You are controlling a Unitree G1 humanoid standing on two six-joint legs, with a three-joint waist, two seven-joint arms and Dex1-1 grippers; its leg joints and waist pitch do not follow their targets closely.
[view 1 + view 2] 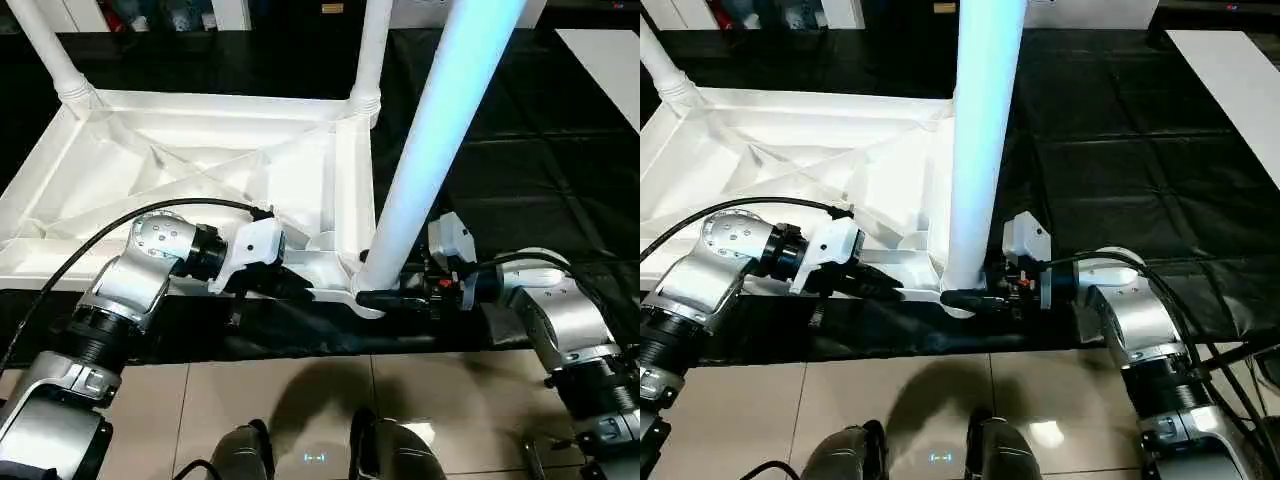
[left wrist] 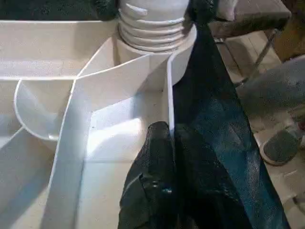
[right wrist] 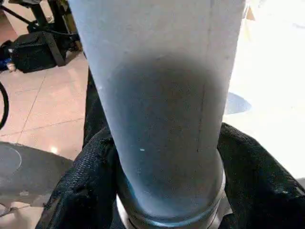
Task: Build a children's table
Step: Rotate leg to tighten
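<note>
The right gripper [image 3: 167, 191] has its jaws standing on either side of the near leg [image 1: 980, 130], low down by the collar; the black fingers [image 3: 81, 191] hug the tube closely, though whether they actually squeeze it cannot be told. The left gripper [image 1: 290, 282] has its jaws closed together, pressed onto the near rim wall of the tabletop [image 1: 200, 170], seemingly pinching that thin wall to steady it.

The tabletop lies upside down on the black-covered surface [image 1: 520, 160], its near edge at the surface's front. The near leg stands in the near right corner socket [image 1: 365, 295]; two more legs [image 1: 372, 45] rise from the far corners.

The table looks like light, hollow, stiff plastic with a smooth, probably slippery skin. The tapered leg is best held low near the socket, where a turn or push carries straight down; the top is best held by its rim or ribs.

The left wrist view shows the ribbed threads [image 2: 152, 31] at the leg's foot seated in the socket, which the head views hide. The right wrist view shows the fingers flanking the tube. The eye views give the whole layout.
</note>
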